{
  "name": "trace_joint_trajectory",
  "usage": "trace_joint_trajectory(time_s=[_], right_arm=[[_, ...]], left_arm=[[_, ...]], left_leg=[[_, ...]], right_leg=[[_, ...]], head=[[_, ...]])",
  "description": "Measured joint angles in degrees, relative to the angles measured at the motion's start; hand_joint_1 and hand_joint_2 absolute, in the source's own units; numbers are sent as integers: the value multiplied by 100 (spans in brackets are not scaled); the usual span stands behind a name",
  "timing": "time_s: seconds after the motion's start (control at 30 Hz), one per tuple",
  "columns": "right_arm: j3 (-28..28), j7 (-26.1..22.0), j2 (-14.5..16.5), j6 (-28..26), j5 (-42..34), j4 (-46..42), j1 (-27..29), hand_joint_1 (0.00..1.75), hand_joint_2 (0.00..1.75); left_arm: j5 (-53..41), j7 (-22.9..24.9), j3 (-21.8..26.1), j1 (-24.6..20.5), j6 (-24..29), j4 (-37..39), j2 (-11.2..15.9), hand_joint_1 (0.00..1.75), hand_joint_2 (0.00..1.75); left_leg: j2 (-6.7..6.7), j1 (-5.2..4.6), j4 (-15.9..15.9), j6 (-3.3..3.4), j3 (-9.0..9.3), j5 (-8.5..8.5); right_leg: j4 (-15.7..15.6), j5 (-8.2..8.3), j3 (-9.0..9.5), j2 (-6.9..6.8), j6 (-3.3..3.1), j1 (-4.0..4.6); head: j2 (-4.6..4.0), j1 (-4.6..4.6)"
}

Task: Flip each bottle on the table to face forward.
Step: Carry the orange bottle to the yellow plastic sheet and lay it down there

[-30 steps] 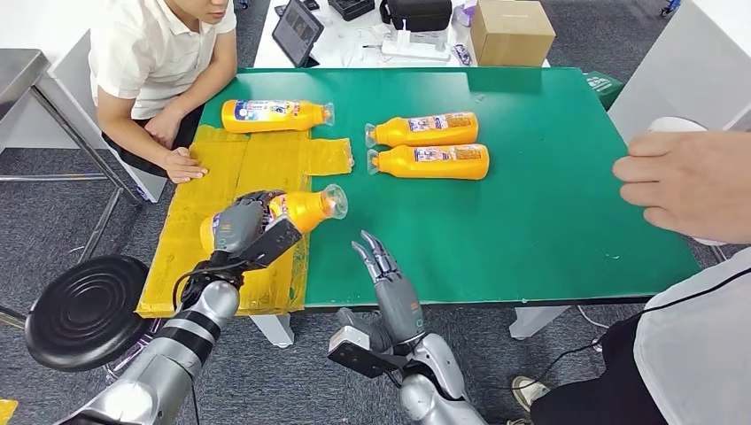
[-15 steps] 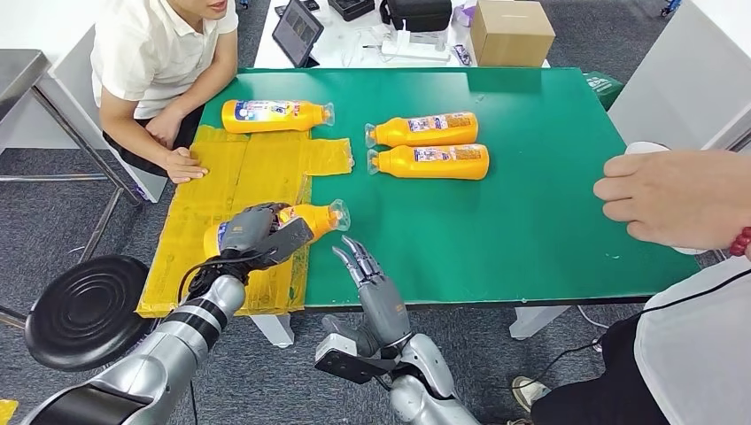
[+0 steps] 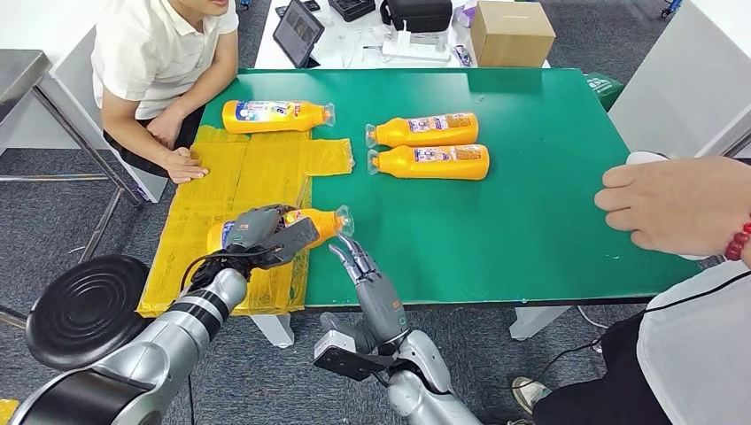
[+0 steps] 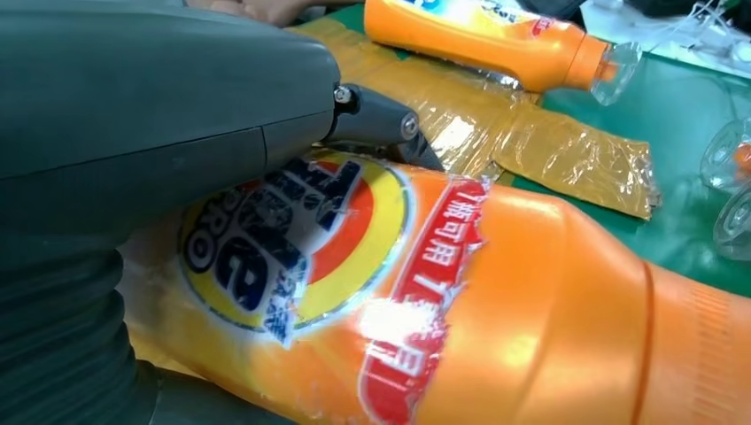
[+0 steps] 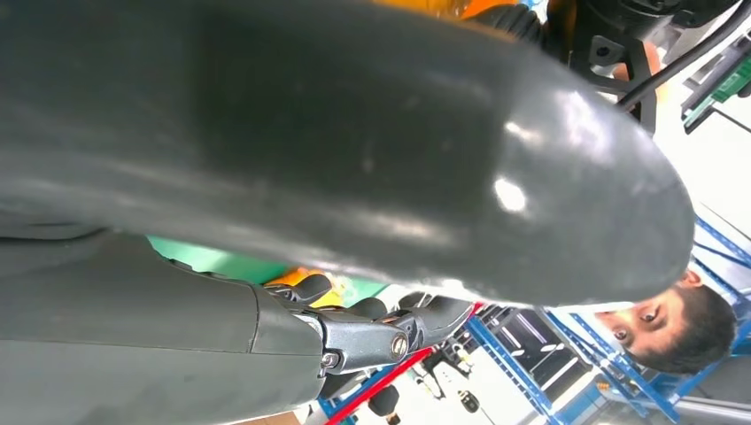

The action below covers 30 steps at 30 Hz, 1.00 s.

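Green table point(image 3: 531, 221) is carrying four orange bottles; three are lying untouched farther back. Left hand point(image 3: 266, 232) is gripping the near bottle point(image 3: 321, 221) at the front-left edge on yellow film point(image 3: 257, 168), lowering it since a second ago. Right hand point(image 3: 361, 264), fingers spread and empty, is poised beside its cap; flip looks underway.

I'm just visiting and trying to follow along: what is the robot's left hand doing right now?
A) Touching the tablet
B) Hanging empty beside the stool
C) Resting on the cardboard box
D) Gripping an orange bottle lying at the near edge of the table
D: in the head view the left hand is wrapped around the orange bottle lying on the yellow sheet, and the left wrist view shows that bottle's label right against the hand.
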Motion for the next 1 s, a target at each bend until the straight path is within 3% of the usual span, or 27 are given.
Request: trace_joint_trajectory(time_s=[0.1,0.67,1.0], right_arm=[[1,-41,6,-37,-40,54,-15,0,0],[83,-205,32,-138,-214,256,-65,0,0],[88,-247,32,-239,-242,307,-77,0,0]], left_arm=[[12,1,-3,-3,-99,51,-2,0,175],[292,-75,44,-47,-635,212,8,0,175],[1028,-667,409,61,-382,121,3,0,175]], left_leg=[[2,0,0,0,0,0],[-5,0,0,0,9,0],[-3,0,0,-1,11,1]], right_leg=[[0,0,-1,1,0,0],[0,0,13,-3,0,0],[0,0,12,-3,0,1]], head=[[0,0],[0,0],[0,0]])
